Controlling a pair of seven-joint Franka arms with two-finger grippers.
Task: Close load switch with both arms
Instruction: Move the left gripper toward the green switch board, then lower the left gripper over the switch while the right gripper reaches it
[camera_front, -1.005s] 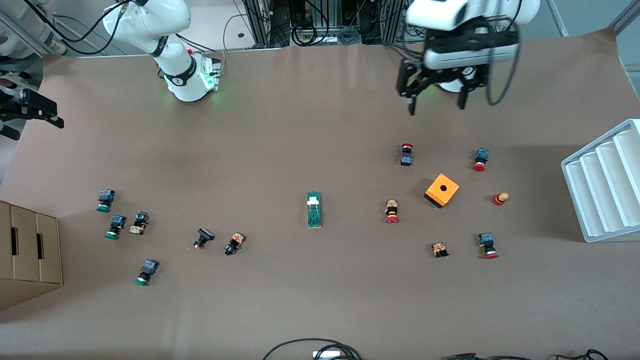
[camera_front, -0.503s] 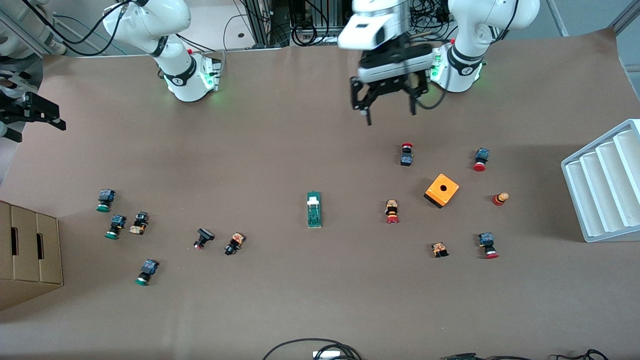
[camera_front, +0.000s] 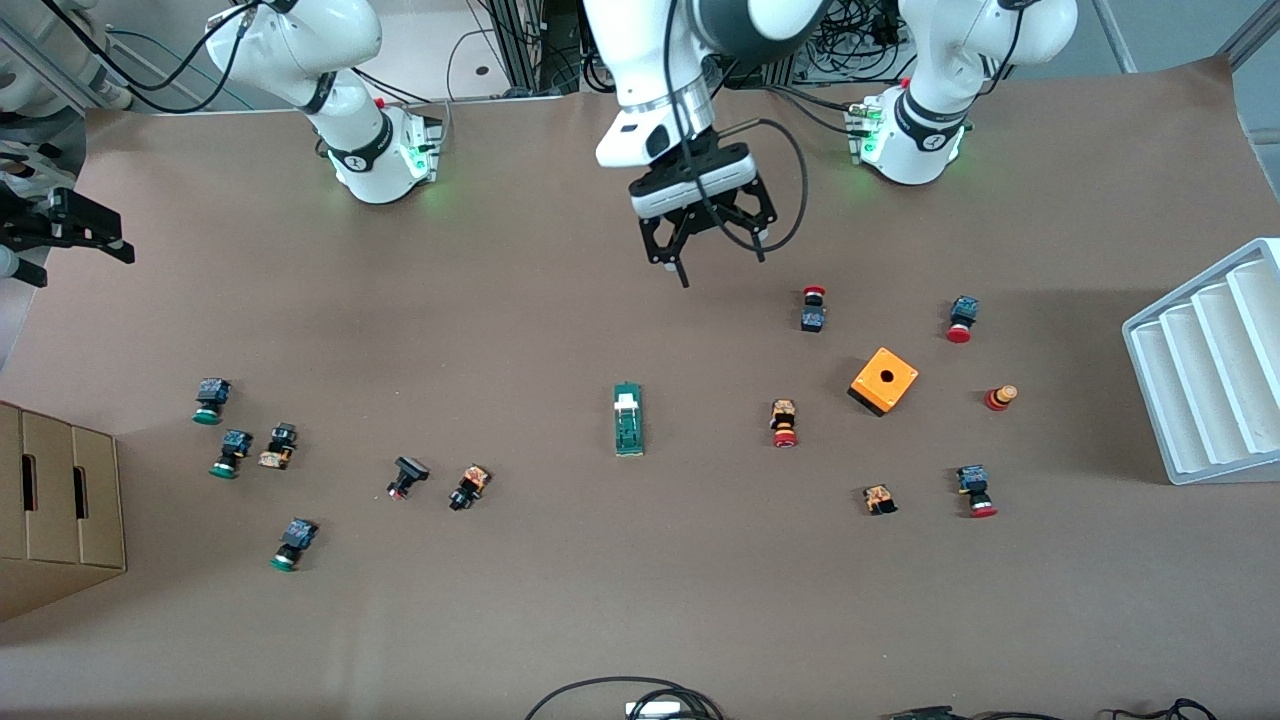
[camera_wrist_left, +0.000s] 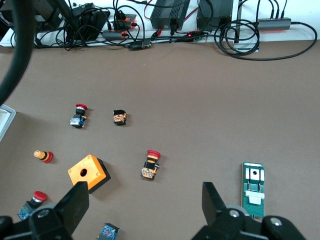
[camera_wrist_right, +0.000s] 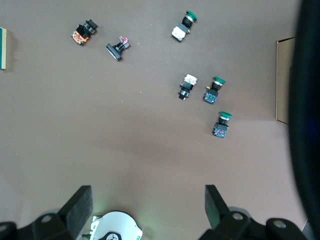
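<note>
No legible writing on load switch (camera_front: 627, 419)

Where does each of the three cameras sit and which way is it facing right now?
Front view: high across the table, facing both arm bases; shows the left gripper, open, over bare table, and the right gripper at the table's edge.
Left wrist view: on the left arm, looking down past its own open fingers at the load switch and orange box.
Right wrist view: on the right arm, looking down past its open fingers at green push buttons.
Shared: the load switch shows in all three views.
</note>
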